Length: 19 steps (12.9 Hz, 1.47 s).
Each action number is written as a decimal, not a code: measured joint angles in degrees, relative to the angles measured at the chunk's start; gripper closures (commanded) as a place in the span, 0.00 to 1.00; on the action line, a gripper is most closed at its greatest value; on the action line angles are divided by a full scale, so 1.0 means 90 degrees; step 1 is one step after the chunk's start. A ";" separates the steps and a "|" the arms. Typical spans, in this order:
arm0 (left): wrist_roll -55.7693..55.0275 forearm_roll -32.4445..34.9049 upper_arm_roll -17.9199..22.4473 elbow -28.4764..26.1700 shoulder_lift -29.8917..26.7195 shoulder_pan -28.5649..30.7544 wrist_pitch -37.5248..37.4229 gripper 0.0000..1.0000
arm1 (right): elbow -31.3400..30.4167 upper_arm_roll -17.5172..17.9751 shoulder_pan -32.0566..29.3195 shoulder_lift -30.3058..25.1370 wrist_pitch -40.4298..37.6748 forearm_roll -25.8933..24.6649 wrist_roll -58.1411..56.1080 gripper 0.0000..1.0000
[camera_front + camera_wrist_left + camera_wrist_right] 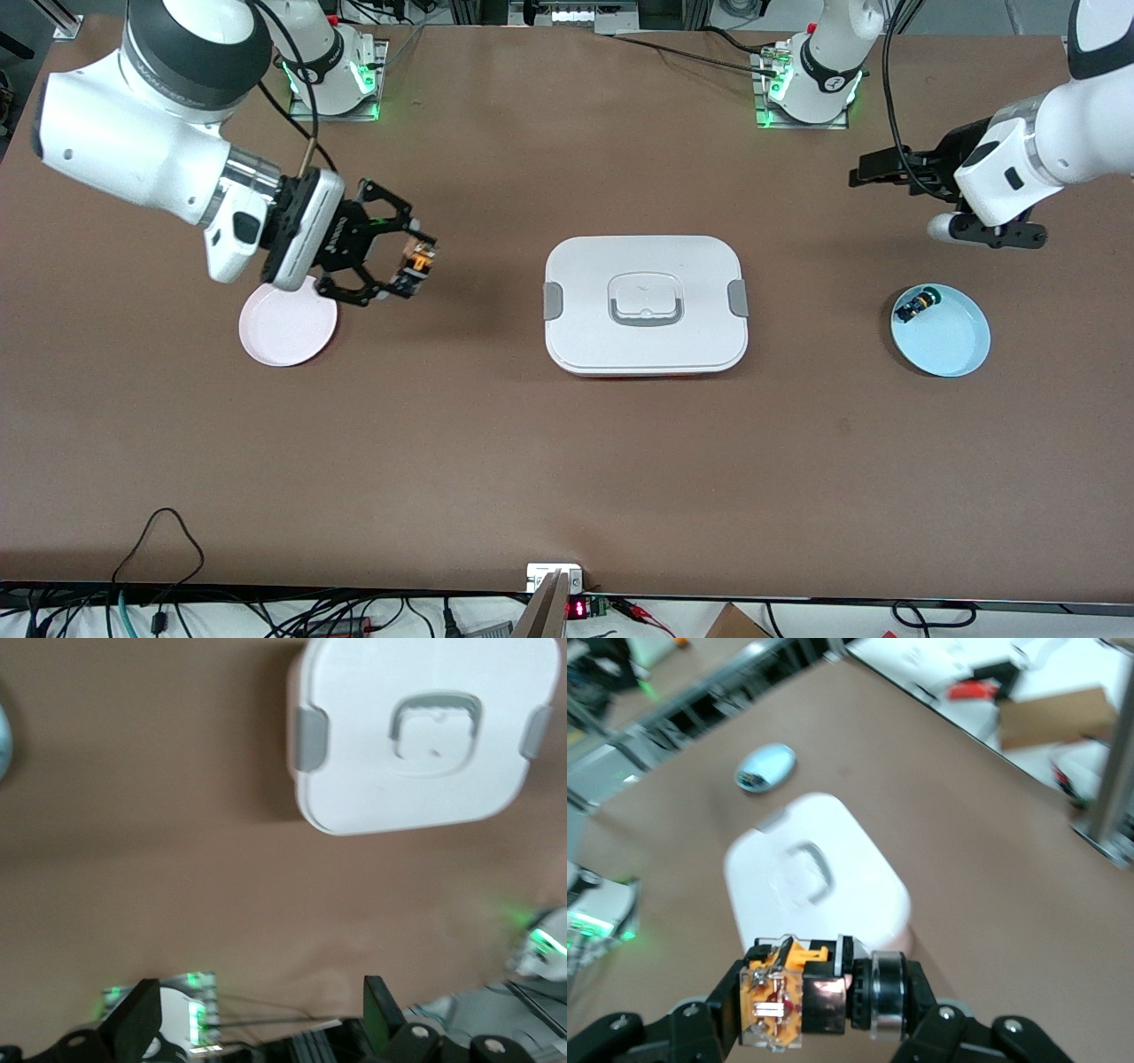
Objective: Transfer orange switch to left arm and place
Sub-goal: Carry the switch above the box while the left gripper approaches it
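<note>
Spanning the frame, a brown table (567, 461) with cables along its edges carries the box (644, 304) at centre, while the right gripper (400, 262) clamps the orange switch (419, 262) above bare tabletop beside the pink plate (288, 330), and the left gripper (873, 173), fingers (135, 1028) spread wide, moves over the table near the blue plate (948, 341).

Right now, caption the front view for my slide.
Right gripper holds the orange switch aloft between pink plate and box; left gripper moves over the table near the blue plate.

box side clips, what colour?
Grey, one at each short end of the white box; clearest in the front view, e.g. the side clip toward the right arm's end.
</note>
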 measured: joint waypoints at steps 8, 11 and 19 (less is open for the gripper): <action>0.0224 -0.4235 -0.0050 -0.0597 0.0304 0.0048 -0.0210 0.00 | -0.0003 0.0571 0.0563 0.0495 -0.0008 0.3688 -0.2892 0.88; 0.0963 -0.5664 -0.0425 -0.1538 0.0308 0.0020 0.0642 0.00 | 0.0002 0.0573 0.0803 0.0786 0.0036 0.4808 -0.4307 0.88; 0.2044 -0.7683 -0.1890 -0.2110 0.0173 -0.0019 0.3416 0.00 | 0.0303 0.0572 0.1032 0.1108 0.0116 0.5313 -0.5115 0.88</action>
